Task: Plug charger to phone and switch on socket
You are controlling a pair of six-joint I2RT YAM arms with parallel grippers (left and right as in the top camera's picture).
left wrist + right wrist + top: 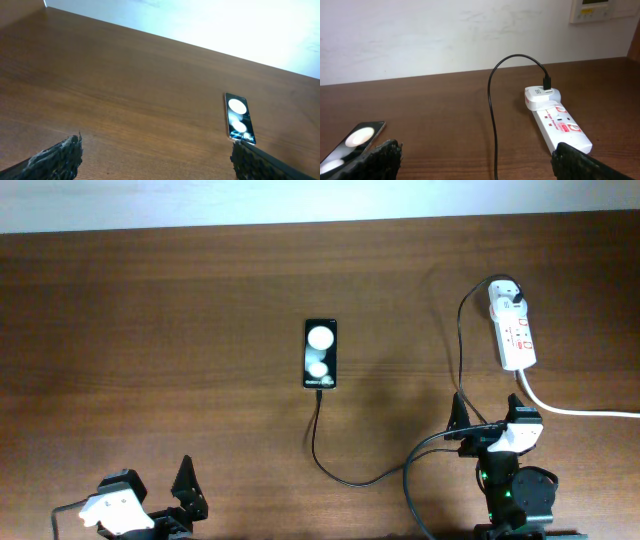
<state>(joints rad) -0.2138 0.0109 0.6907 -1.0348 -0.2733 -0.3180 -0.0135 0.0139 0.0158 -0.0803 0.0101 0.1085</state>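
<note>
The black phone (320,354) lies flat mid-table, two white spots on its glossy face; it also shows in the left wrist view (239,118) and at the left edge of the right wrist view (354,139). The charger's thin black cable (345,476) meets the phone's near end, curves right and runs up (492,107) to a white plug (504,295) on the white socket strip (517,335), also in the right wrist view (562,126). My left gripper (155,160) is open and empty near the front left edge. My right gripper (476,161) is open and empty, straddling the cable below the strip.
A thick white cord (575,410) leaves the strip's near end and runs off to the right. A pale wall stands behind the table's far edge (300,225), with a white wall panel (592,10) in the right wrist view.
</note>
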